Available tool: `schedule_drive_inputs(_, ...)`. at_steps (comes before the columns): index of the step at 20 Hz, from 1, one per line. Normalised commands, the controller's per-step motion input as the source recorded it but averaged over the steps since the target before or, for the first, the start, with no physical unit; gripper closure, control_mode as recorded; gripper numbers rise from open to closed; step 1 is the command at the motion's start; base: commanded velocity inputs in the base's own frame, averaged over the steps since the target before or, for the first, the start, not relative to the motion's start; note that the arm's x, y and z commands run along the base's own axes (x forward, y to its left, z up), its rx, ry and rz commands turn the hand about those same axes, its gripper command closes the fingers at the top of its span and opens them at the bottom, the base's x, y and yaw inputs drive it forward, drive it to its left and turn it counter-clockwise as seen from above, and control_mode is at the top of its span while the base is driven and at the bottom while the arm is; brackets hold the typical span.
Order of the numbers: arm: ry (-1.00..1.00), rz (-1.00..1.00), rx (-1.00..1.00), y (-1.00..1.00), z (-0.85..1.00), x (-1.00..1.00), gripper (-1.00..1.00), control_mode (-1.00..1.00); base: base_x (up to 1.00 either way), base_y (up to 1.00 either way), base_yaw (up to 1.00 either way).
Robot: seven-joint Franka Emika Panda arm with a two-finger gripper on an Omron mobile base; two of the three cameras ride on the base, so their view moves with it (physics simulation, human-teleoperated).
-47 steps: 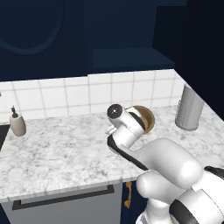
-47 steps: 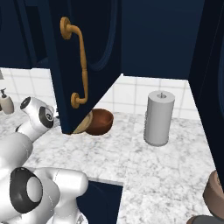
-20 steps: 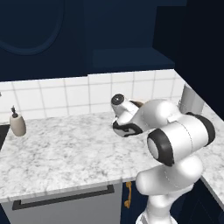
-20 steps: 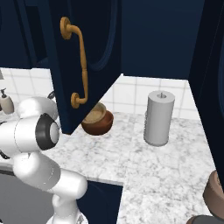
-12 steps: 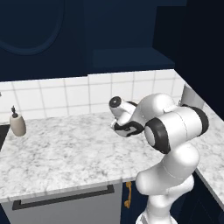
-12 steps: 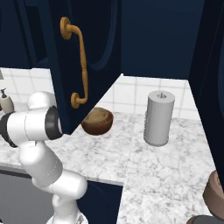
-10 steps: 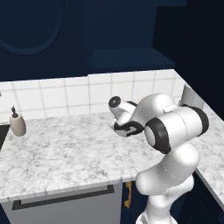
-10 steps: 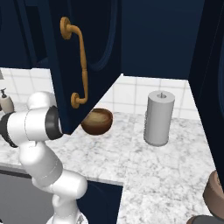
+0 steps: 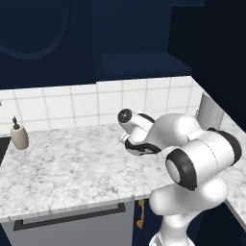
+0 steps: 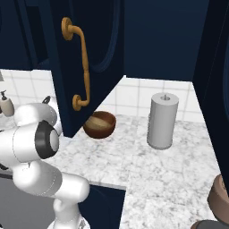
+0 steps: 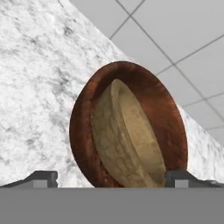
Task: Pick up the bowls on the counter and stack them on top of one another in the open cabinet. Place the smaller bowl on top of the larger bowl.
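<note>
The smaller bowl [image 10: 101, 120], shallow and light tan, sits nested inside the larger bowl [image 10: 91, 131], deep and reddish-brown. Both rest on the marbled counter [image 9: 72, 163] near the tiled backsplash. In the hand view the larger bowl [image 11: 168, 122] fills the middle with the smaller bowl [image 11: 127, 140] tilted inside it. My gripper [image 11: 113, 179] is open, its fingertips [image 11: 43, 178] wide apart on either side of the bowls and touching neither. In the left base view my hand [image 9: 137, 139] hangs low over the bowls and hides them. The open cabinet [image 10: 156, 40] is above the counter.
The cabinet's navy door [image 10: 96, 89] with a brass handle [image 10: 79, 67] swings out over the counter just left of the bowls. A grey paper towel roll [image 10: 162, 120] stands to their right. A soap dispenser [image 9: 19, 135] is far left. A drawer handle [image 9: 72, 218] runs below the counter edge.
The gripper has gone from shut to open and let go of the smaller bowl, which now rests inside the larger bowl. The smaller bowl still lies tilted.
</note>
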Motion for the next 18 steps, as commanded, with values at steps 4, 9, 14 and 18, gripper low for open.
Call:
schedule_drive_inputs(4,0.03,0.0,-0.02,0.0,-0.44,-0.02,-1.0,-1.0,0.0,0.0,0.0)
schedule_drive_inputs(9,0.01,0.0,-0.02,-0.04,-0.21,0.28,-1.0,-1.0,0.0,0.0,0.0)
schedule_drive_inputs(14,0.07,0.0,-0.02,-0.06,-0.58,0.08,-1.0,-1.0,0.0,0.0,0.0)
schedule_drive_inputs(18,0.0,0.0,0.0,-0.09,-0.18,-0.02,-1.0,-1.0,0.0,0.0,0.0)
